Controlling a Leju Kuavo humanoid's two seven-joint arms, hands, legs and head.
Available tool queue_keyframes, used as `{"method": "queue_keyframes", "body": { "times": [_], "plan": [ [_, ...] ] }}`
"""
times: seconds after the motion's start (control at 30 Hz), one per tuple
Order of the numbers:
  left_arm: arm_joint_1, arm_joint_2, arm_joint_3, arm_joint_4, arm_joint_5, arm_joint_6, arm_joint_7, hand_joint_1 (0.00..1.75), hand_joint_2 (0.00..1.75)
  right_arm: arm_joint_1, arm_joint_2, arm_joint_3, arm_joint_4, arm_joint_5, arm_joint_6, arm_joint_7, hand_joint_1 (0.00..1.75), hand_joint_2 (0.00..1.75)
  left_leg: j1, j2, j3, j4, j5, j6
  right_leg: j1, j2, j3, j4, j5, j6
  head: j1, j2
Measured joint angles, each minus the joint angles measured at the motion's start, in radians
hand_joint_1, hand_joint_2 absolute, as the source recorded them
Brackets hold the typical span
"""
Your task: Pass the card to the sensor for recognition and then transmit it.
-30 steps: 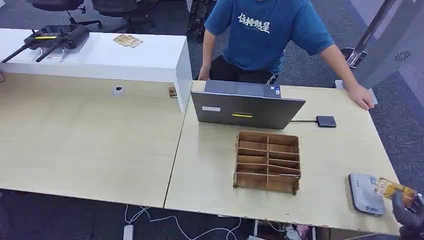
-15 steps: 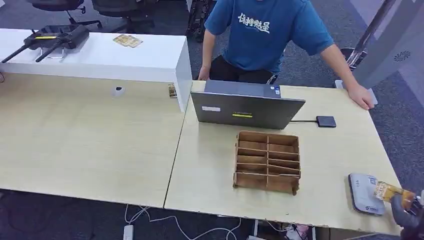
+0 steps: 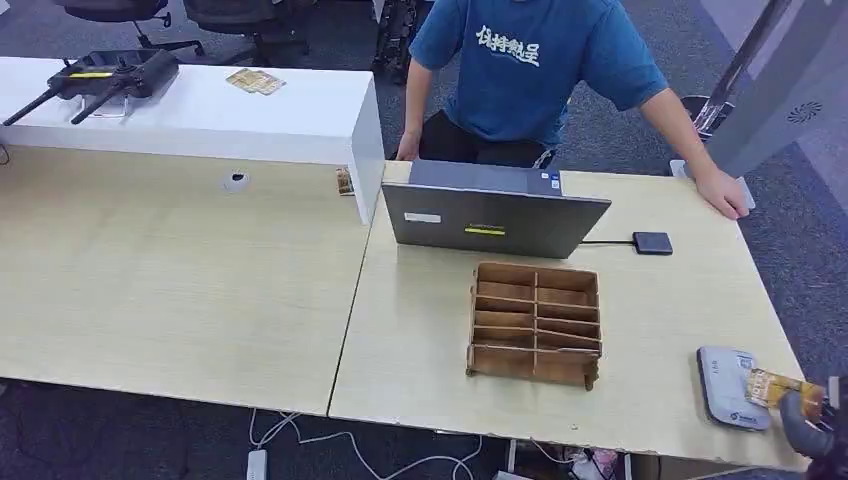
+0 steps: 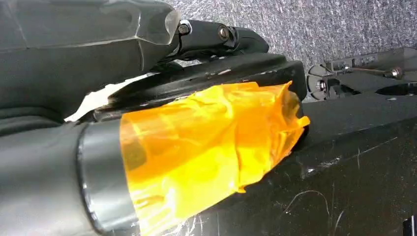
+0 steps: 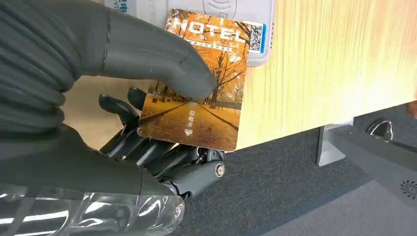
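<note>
Pale wood-grain desk (image 3: 640, 330), smooth laminate, runs under everything. Grey laptop (image 3: 494, 218) stands open at the far side; a person (image 3: 540, 70) in a blue shirt leans behind it. Slotted plywood rack (image 3: 536, 322) sits mid-desk. Sensor (image 3: 730, 386), a flat grey plastic pad with rounded corners, lies at the desk's near right edge. Right hand (image 5: 147, 98), dark and ribbed, pinches the card (image 5: 196, 78) between thumb and fingers. Card is glossy, rectangular, autumn-orange print, marked HOTEL. Its long axis points from hand toward sensor; the leading end overlaps the sensor's edge, whether touching cannot be told. Left hand is open and empty.
</note>
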Motion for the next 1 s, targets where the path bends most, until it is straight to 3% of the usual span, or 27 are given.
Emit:
{"method": "queue_keyframes", "body": {
  "times": [0.37,1.0],
  "plan": [
    [0.0,0.0,0.0,0.0,0.0,0.0,0.0,0.0,0.0,-0.001,-0.003,0.001,0.003,0.003,0.005,0.003,1.75,1.75,0.0,0.0,0.0,0.0,0.0,0.0,0.0,0.0,0.0,0.0,0.0,0.0,0.0,0.0],
    [-0.002,0.0,0.0,0.0,-0.005,-0.007,0.01,0.0,0.0,-0.057,-0.023,0.075,0.077,0.17,0.054,0.064,1.75,1.75,0.0,0.001,0.002,0.0,0.0,0.0,0.0,0.001,0.001,0.0,0.0,0.0,0.0,0.0]
  ]
}}
